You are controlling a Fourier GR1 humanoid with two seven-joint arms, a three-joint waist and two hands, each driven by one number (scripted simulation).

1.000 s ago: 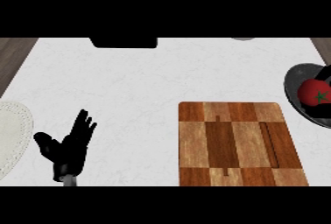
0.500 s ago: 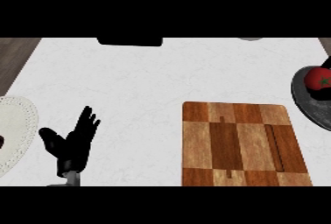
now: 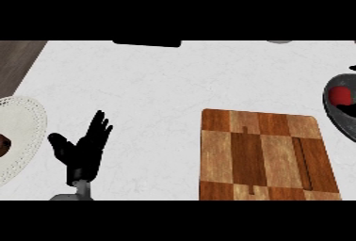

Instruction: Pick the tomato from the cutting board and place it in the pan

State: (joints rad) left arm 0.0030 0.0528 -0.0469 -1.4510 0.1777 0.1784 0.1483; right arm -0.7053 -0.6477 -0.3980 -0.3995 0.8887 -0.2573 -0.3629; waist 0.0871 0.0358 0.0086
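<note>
The red tomato (image 3: 341, 95) lies inside the dark grey pan (image 3: 335, 116), which is cut off by the right edge of the head view. The wooden cutting board (image 3: 262, 154) sits at the lower right of the white counter with nothing on it. My left hand (image 3: 83, 149) rests at the lower left, fingers straight and pointing up, holding nothing. My right hand shows only in part at the right edge.
A white plate (image 3: 21, 127) with something brown on it sits at the left edge, just left of my left hand. A black object (image 3: 147, 43) lies at the counter's far edge, and a grey round thing (image 3: 279, 42) peeks in at the top right.
The view has shifted, so the board, pan and hand all appear further right; more of the white plate shows at the left. My left hand keeps its open pose.
</note>
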